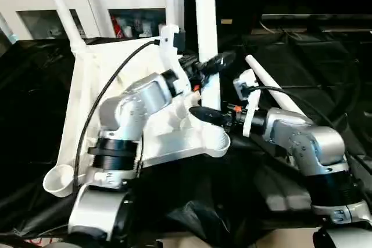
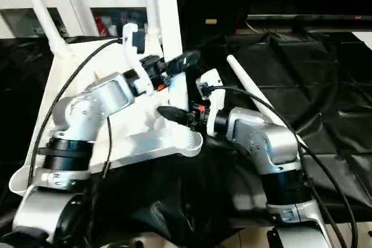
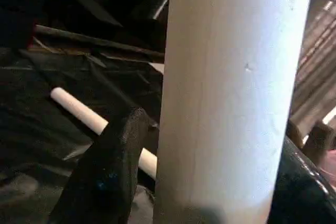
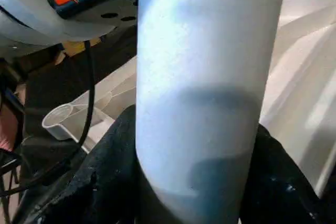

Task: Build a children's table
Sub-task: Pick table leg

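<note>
Nearest, the right gripper (image 1: 204, 114) has its jaws clamped low on an upright leg (image 1: 206, 33) standing in the near right corner socket of the inverted table top (image 1: 81, 103), which lies on black sheeting (image 1: 35, 120). Just above, the left gripper (image 1: 216, 62) straddles the same leg, one finger (image 3: 107, 171) slightly off it. Another leg (image 1: 273, 88) lies loose right of the top; two more stand at its far corners before a white cabinet (image 1: 104, 4).

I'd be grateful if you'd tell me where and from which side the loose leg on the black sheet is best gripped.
Grip the loose leg near its middle, coming from above with the fingers across the tube. It lies flat and slanted on the black sheet, to the right of the right gripper, its upper side bare; a mid-length hold should keep a long round tube from tipping.
</note>
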Motion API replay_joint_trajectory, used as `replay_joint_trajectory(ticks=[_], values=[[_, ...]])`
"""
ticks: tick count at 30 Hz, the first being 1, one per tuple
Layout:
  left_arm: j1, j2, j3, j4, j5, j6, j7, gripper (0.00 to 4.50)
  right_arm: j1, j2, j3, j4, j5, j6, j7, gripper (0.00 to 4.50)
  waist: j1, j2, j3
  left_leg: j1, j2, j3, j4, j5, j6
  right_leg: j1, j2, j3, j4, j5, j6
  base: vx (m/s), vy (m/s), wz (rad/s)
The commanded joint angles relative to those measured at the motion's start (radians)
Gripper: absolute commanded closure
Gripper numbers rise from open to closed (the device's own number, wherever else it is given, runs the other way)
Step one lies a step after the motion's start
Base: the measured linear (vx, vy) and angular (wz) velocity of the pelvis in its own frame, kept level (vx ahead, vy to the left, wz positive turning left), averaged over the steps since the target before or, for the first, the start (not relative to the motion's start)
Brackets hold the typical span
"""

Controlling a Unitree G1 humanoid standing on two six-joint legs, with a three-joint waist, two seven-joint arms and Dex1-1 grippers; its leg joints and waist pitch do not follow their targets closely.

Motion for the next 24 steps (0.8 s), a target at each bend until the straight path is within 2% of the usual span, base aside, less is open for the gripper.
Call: replay_joint_trajectory(ticks=[1, 3, 7, 10, 12, 13, 14, 16, 18, 22, 24], values=[[-0.012, -0.005, 0.026, 0.018, 0.024, -0.014, 0.051, 1.99, -0.019, 0.01, 0.015, -0.015, 0.003, -0.025, 0.005, 2.61, 0.003, -0.023, -0.084, 0.004, 0.005, 0.005, -0.056, -0.08, 0.044, 0.072, -0.041, 0.041, -0.068, -0.17, -0.162, 0.0, 0.0, 0.0], [-0.012, -0.013, 0.036, 0.02, 0.025, -0.032, 0.076, 2.04, -0.023, 0.014, 0.014, -0.012, -0.005, -0.029, -0.001, 2.61, 0.003, -0.027, -0.084, 0.003, 0.004, 0.005, -0.056, -0.078, 0.048, 0.072, -0.041, 0.041, -0.069, -0.179, -0.159, 0.0, 0.0, 0.0], [-0.014, -0.017, 0.046, 0.019, 0.017, -0.044, 0.083, 2.39, -0.026, 0.013, 0.017, -0.009, -0.014, -0.036, -0.003, 2.61, 0.003, -0.026, -0.083, 0.003, 0.004, 0.005, -0.056, -0.082, 0.049, 0.071, -0.041, 0.041, -0.071, -0.192, -0.151, 0.0, 0.0, 0.0], [-0.013, -0.022, 0.046, 0.006, 0.011, -0.047, 0.085, 2.55, -0.038, 0.019, 0.027, 0.019, -0.059, -0.081, -0.041, 2.61, 0.002, -0.028, -0.084, 0.004, 0.005, 0.005, -0.056, -0.079, 0.048, 0.07, -0.042, 0.04, -0.07, -0.189, -0.152, 0.0, 0.0, 0.0], [-0.012, -0.021, 0.044, 0.002, 0.009, -0.046, 0.08, 2.65, -0.044, 0.024, 0.023, 0.031, -0.062, -0.085, -0.05, 2.61, 0.001, -0.026, -0.083, 0.004, 0.004, 0.005, -0.055, -0.078, 0.05, 0.069, -0.041, 0.041, -0.069, -0.186, -0.154, 0.0, 0.0, 0.0], [-0.012, -0.021, 0.043, 0.0, 0.009, -0.046, 0.078, 2.65, -0.046, 0.027, 0.018, 0.035, -0.056, -0.078, -0.051, 2.05, 0.001, -0.026, -0.083, 0.004, 0.004, 0.006, -0.056, -0.079, 0.051, 0.069, -0.041, 0.041, -0.069, -0.185, -0.155, 0.0, 0.0, 0.0], [-0.012, -0.021, 0.039, -0.002, 0.007, -0.047, 0.071, 2.66, -0.049, 0.027, 0.01, 0.038, -0.047, -0.069, -0.048, 1.91, 0.001, -0.026, -0.083, 0.004, 0.005, 0.005, -0.056, -0.076, 0.053, 0.07, -0.04, 0.041, -0.067, -0.176, -0.157, 0.0, 0.0, 0.0], [-0.012, -0.018, 0.033, -0.006, 0.002, -0.047, 0.061, 2.66, -0.052, 0.022, -0.001, 0.03, -0.025, -0.045, -0.031, 1.88, 0.001, -0.027, -0.084, 0.005, 0.005, 0.006, -0.055, -0.075, 0.057, 0.069, -0.04, 0.042, -0.067, -0.168, -0.161, 0.0, 0.0, 0.0], [-0.012, -0.016, 0.029, -0.009, -0.001, -0.048, 0.054, 2.68, -0.053, 0.016, -0.003, 0.024, -0.022, -0.04, -0.02, 1.59, 0.003, -0.025, -0.084, 0.005, 0.006, 0.005, -0.055, -0.074, 0.058, 0.069, -0.04, 0.042, -0.066, -0.167, -0.163, 0.0, 0.0, 0.0], [-0.013, -0.009, 0.011, -0.024, 0.002, -0.048, 0.034, 2.68, -0.06, -0.015, 0.009, 0.024, -0.035, -0.049, 0.003, 1.28, 0.003, -0.031, -0.084, 0.005, 0.006, 0.005, -0.056, -0.075, 0.054, 0.071, -0.041, 0.042, -0.065, -0.16, -0.162, 0.0, 0.0, 0.0], [-0.012, -0.003, -0.002, -0.027, 0.012, -0.05, 0.025, 2.68, -0.065, -0.043, 0.012, 0.019, -0.025, -0.027, 0.034, 1.19, 0.003, -0.038, -0.083, 0.004, 0.006, 0.006, -0.056, -0.075, 0.055, 0.072, -0.041, 0.042, -0.066, -0.166, -0.158, 0.0, 0.0, 0.0]])
